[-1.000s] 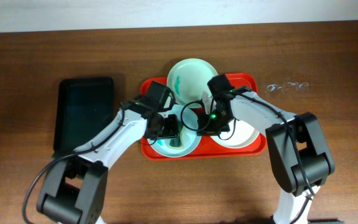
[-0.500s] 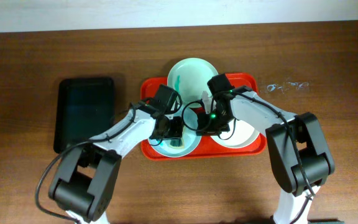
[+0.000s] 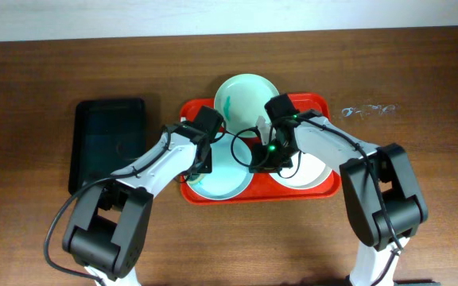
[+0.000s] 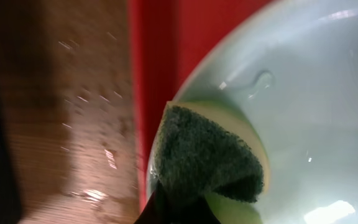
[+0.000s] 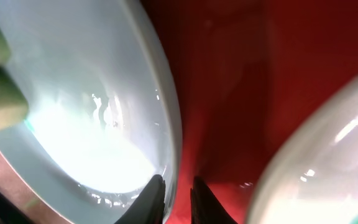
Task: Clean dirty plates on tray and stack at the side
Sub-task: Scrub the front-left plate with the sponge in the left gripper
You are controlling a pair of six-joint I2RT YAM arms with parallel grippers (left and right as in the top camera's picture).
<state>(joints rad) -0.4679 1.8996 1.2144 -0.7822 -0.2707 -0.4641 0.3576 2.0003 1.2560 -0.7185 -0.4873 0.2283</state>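
On the red tray (image 3: 324,103) lie three plates. A mint plate (image 3: 249,95) with a teal smear is at the back, a mint plate (image 3: 225,176) at the front left, and a white plate (image 3: 312,171) at the front right. My left gripper (image 3: 199,161) is shut on a green-and-yellow sponge (image 4: 204,155), which is pressed on the front-left plate's (image 4: 316,93) left rim. My right gripper (image 3: 254,157) is shut on that plate's (image 5: 86,93) right rim, with one finger on each side (image 5: 178,193). A teal smear shows inside this plate.
A smaller black tray (image 3: 108,143) lies on the wooden table left of the red tray. Some clear, glinting bits (image 3: 368,110) lie right of the red tray. The white plate's edge (image 5: 328,155) is close to my right fingers.
My left gripper has moved the sponge from the middle of the front-left plate to its left rim. The teal smear there still shows. The right arm has not moved.
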